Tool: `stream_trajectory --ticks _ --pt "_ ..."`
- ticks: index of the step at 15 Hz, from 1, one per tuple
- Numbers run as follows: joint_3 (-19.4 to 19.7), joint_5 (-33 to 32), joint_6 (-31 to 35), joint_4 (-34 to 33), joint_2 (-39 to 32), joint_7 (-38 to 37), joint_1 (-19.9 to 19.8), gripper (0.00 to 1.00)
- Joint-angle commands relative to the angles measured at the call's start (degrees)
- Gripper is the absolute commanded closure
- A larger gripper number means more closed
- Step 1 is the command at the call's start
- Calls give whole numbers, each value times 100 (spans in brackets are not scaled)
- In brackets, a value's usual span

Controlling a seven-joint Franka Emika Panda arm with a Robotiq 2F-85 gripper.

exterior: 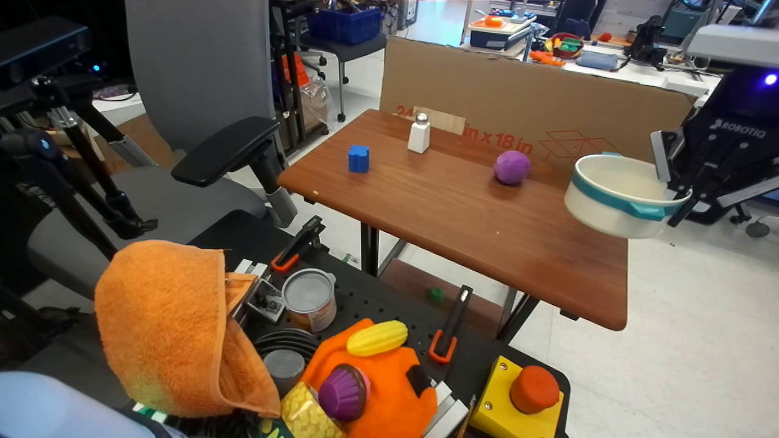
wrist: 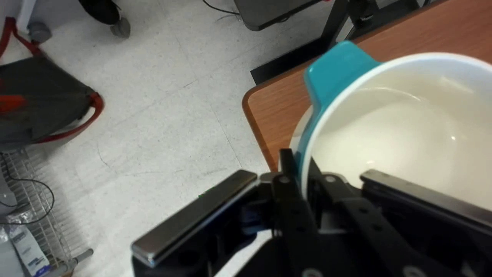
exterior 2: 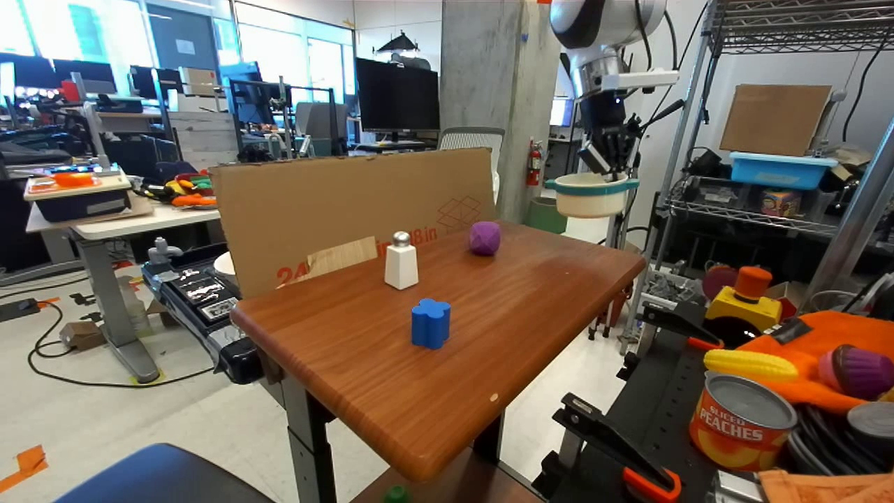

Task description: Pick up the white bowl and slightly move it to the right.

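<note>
The white bowl [exterior: 599, 210] is wide and cream-coloured, with a teal band and teal side handles. It hangs in the air at the end of the brown table in both exterior views, also here [exterior 2: 592, 205]. In the wrist view the bowl [wrist: 388, 134] fills the right side, and its inside is bare. My gripper [exterior: 672, 191] is shut on the bowl's rim, also in the other exterior picture [exterior 2: 611, 175]. In the wrist view the gripper [wrist: 303, 165] has one finger outside the rim and one inside. The lower part of the inside finger is partly hidden.
On the table [exterior: 438, 201] stand a purple ball [exterior: 512, 167], a small white bottle [exterior: 419, 133] and a blue block [exterior: 358, 158]. A cardboard panel [exterior: 517, 91] stands along one long edge. A black cart [exterior 2: 653, 398] with clamps and loose items stands along the opposite side.
</note>
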State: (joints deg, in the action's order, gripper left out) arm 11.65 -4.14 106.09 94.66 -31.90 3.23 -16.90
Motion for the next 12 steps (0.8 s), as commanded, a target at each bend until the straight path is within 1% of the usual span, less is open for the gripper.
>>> stream_trajectory --ticks 1,4,7,8,9,11,12 --pt "-18 93 57 -637 -788 -546 72 98" --pt "5 37 40 -979 -1252 -791 127 98" --pt "-2 6 -198 -1266 -1505 -756 131 98" --pt "-18 2 -311 -1332 -1498 -685 124 90" --pt "-18 -72 -374 -1340 -1465 -582 138 68" --pt "-17 -90 -379 -1279 -1379 -574 155 64" --pt "-7 -125 -391 -1240 -1338 -561 176 58"
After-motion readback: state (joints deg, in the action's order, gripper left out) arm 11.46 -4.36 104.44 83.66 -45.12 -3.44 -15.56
